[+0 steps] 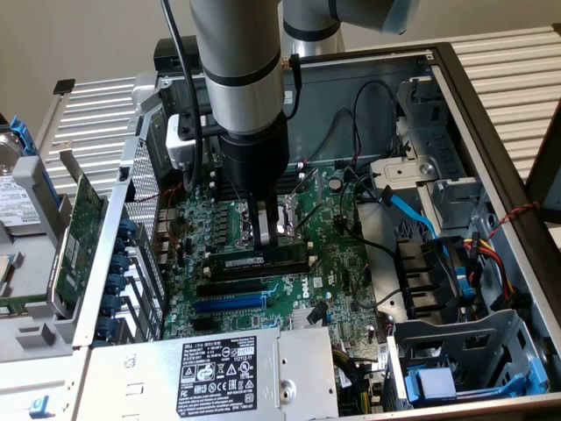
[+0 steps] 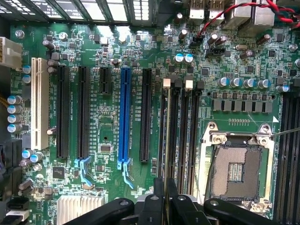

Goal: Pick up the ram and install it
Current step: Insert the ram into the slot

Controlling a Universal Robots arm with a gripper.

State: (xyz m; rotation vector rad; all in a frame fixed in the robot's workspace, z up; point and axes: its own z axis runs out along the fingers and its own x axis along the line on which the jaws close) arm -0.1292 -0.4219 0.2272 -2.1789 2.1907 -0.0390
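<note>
The end effector (image 1: 264,230) pinches the ram (image 1: 259,262) edge-on from above, over the motherboard's (image 1: 337,272) black slots (image 2: 180,136).

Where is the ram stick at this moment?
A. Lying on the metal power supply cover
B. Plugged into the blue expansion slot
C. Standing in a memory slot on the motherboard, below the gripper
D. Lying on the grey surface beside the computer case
C. In the exterior view the ram stands on edge in a black slot on the motherboard, with the gripper directly above it; the blue slot holds nothing.
</note>
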